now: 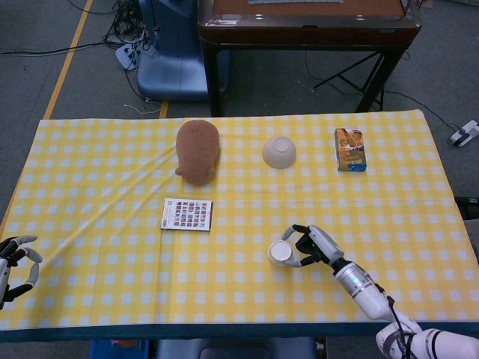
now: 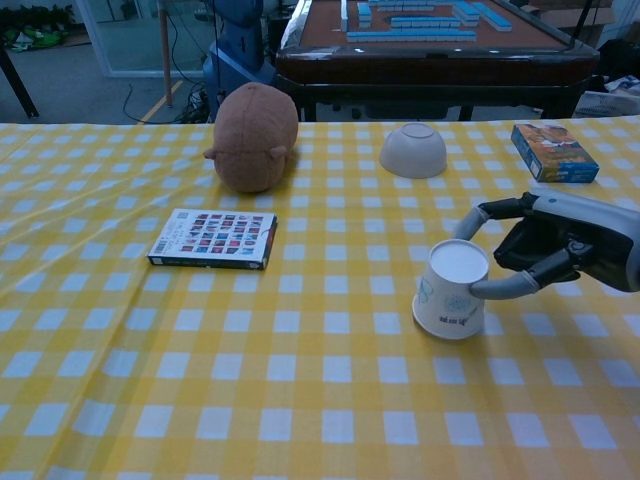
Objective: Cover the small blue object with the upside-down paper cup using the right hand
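Near the front right of the yellow-and-white checked desk (image 1: 90, 164), my right hand (image 2: 560, 245) has its dark fingers (image 2: 500, 288) curled round the upside-down white paper cup (image 2: 450, 288), one finger arching over behind the flat top and another pressed along the side nearest me, so I'm holding it and it sits a bit tilted, rim low against the cloth. The small blue object I'm meant to cover is not visible in either view; it may already be under the cup, I can't tell. The risk now: the cup is light and thin, so squeezing harder could dent the wall, and letting go unevenly could tip it or drag it sideways off whatever is beneath. If the rim catches a fold of the cloth, it may stay cocked with a gap. My left hand (image 1: 15, 265) hangs at the far left edge of the desk, fingers curled, holding nothing. Counting what's out here: one paper cup, one brown plush toy (image 2: 252, 137), one upturned beige bowl (image 2: 413, 150), one flat box with a colourful grid print (image 2: 213, 238), one small orange-and-blue carton (image 2: 553, 152), two hands.
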Controlling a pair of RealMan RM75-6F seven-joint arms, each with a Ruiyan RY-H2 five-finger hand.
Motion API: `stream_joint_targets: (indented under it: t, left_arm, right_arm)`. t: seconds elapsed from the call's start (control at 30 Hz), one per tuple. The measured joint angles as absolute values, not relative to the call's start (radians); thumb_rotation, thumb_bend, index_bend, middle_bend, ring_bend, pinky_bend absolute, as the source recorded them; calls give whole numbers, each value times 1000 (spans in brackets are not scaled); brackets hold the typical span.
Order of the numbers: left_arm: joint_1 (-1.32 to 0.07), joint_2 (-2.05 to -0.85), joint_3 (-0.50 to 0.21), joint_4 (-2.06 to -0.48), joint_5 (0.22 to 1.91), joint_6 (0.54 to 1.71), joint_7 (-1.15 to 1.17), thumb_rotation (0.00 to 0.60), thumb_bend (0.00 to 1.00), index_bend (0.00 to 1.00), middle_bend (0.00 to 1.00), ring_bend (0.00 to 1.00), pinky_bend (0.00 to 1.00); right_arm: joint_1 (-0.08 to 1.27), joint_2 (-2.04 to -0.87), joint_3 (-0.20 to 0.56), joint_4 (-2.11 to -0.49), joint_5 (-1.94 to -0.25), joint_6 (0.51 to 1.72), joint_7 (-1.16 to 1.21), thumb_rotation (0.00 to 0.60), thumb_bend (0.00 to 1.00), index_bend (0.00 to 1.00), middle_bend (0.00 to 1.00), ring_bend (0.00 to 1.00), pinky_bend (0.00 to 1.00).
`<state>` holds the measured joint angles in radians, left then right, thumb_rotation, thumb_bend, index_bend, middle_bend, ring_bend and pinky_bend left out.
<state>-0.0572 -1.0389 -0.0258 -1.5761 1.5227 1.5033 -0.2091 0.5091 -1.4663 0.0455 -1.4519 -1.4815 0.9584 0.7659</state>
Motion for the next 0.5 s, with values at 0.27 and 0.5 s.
stream_joint_targets:
  t: [0.27,0.5]
  left_arm:
    - [-58,-1040,-25,-1577,1522,1501,-202,600,491,645,267,205,471]
    - [-59,-1040,-25,-1577,1520,1498,-198,600,491,645,267,205,471]
  right_arm:
    - [504,-1449,29,-1450,-1501,976,772,600,0,207,1000,1000,1000]
    - [484,-1409,32,-1471,-1510,1036,728,600,0,168,1000,1000,1000]
